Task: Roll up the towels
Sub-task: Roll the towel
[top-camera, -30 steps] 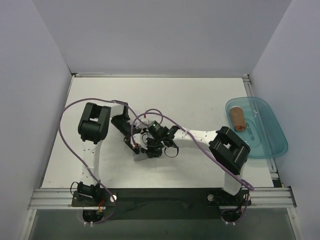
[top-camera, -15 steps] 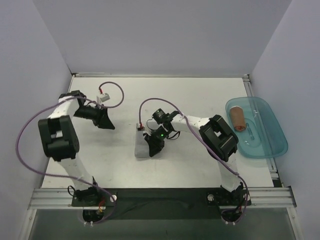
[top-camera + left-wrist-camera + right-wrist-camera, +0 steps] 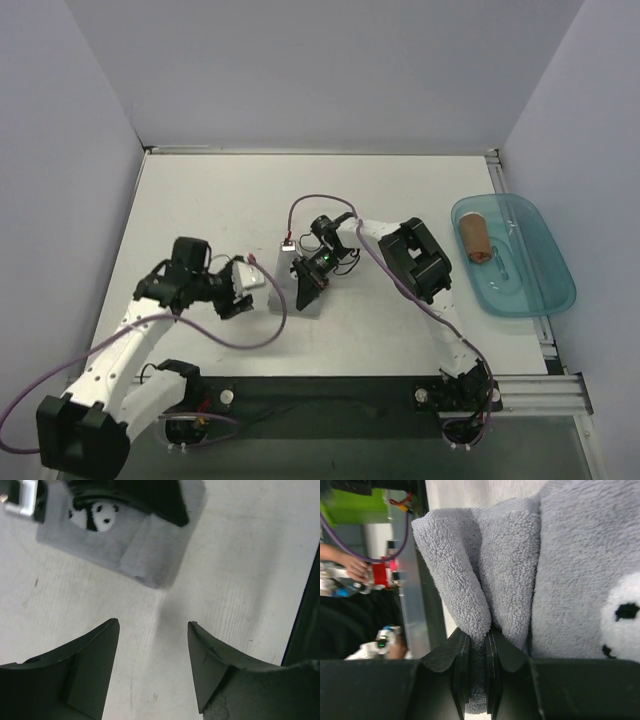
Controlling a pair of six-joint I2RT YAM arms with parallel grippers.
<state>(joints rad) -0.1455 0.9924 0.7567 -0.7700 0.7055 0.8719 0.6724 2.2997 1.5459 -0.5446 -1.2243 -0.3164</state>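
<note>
1. Two towels were at different stages. The rust-brown towel (image 3: 474, 240) lay rolled up inside the teal tray (image 3: 556, 285), apparently finished. The grey towel (image 3: 125, 545) sat on the tabletop (image 3: 400, 180) well apart from the tray, on the side towards the left arm.
2. The right pincer (image 3: 477, 641) was clamped shut on a doubled-over edge of the grey towel, its thick pile bulging in two folds above the closed jaws. A panda motif (image 3: 92, 517) showed on the flat part of the cloth.
3. The left pincer (image 3: 154, 630) hung open and empty over bare tabletop. It was farther from the tray than the grey towel, near the cloth's corner without touching it.
4. Judging by the layout, the step in hand was the rolling of the second towel, with only its first turn or fold formed. How tight that turn was could not be told from above, where the right arm covered much of the cloth.
5. The next move would likely call for the left pincer to close at the cloth's near edge while the right one let go. A place in the tray beside the rolled towel looked the probable end.
</note>
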